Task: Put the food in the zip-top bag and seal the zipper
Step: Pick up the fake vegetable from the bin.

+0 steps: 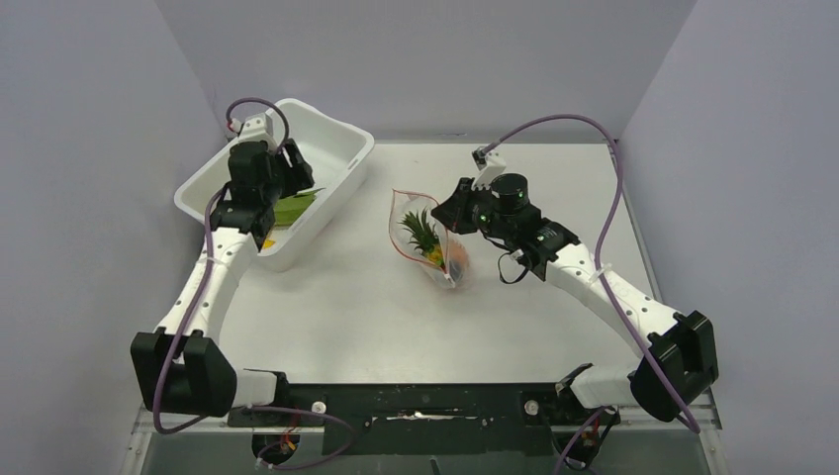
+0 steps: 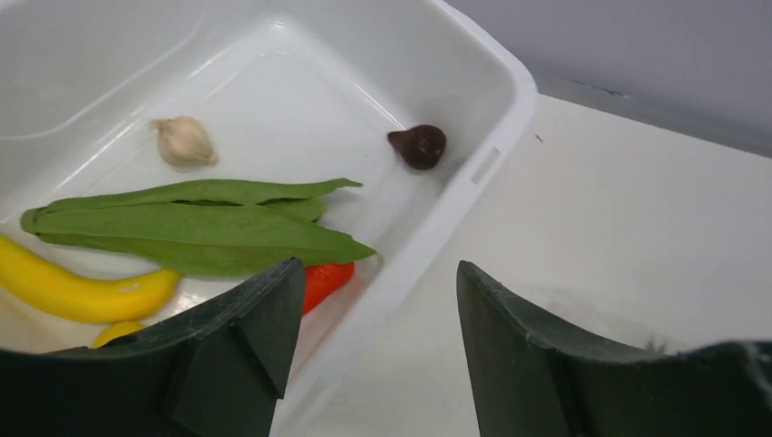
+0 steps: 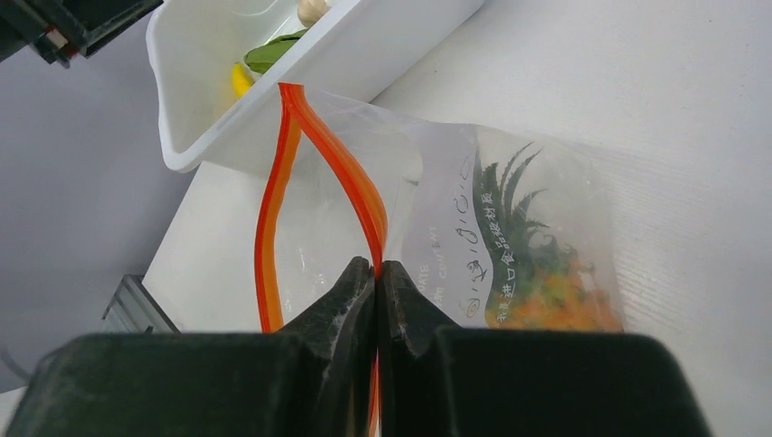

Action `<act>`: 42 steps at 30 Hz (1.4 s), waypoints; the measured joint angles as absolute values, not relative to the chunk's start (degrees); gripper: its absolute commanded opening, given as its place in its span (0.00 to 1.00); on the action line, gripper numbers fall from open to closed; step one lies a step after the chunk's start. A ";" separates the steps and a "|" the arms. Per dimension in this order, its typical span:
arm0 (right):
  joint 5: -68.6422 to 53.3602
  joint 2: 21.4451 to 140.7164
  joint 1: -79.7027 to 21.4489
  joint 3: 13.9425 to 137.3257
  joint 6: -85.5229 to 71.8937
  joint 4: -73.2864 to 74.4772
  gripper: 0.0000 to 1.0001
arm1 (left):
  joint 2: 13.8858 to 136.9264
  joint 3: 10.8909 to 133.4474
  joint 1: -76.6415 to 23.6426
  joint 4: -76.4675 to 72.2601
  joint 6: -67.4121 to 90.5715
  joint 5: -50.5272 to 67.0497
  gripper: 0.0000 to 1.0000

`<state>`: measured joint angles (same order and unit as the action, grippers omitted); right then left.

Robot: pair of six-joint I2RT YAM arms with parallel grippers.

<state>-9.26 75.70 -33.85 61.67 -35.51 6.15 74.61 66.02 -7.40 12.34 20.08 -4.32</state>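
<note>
The clear zip-top bag (image 1: 440,259) lies mid-table with its mouth held open and the orange pineapple (image 1: 425,240) inside. My right gripper (image 1: 453,210) is shut on one side of the red zipper (image 3: 339,168) at the bag's (image 3: 437,200) mouth (image 3: 376,266); the pineapple (image 3: 537,278) shows through the plastic. My left gripper (image 2: 378,269) is open and empty above the near rim of the white tub (image 2: 492,127). In the tub lie a yellow banana (image 2: 82,293), a red chili (image 2: 328,276) and green leafy pieces (image 2: 200,228).
The white tub (image 1: 348,148) stands at the back left, with my left gripper (image 1: 285,188) over it. It also holds a garlic bulb (image 2: 185,141) and a dark brown piece (image 2: 419,146). Grey walls enclose the table on three sides.
</note>
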 measured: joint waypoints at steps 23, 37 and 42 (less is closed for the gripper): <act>-10.09 75.40 -33.30 62.04 -34.92 6.72 0.00 | 106.91 81.32 8.10 11.84 17.26 -6.26 0.52; -9.85 75.22 -33.30 62.04 -34.94 7.18 0.00 | 117.93 88.66 8.05 11.42 13.04 -7.73 0.54; -9.45 74.70 -33.30 62.04 -34.96 7.51 0.00 | 120.88 91.20 8.05 11.88 12.16 -7.68 0.54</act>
<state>-9.45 74.70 -33.30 62.04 -34.96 7.51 120.88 91.20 8.05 11.88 12.16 -7.68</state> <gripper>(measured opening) 0.033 0.538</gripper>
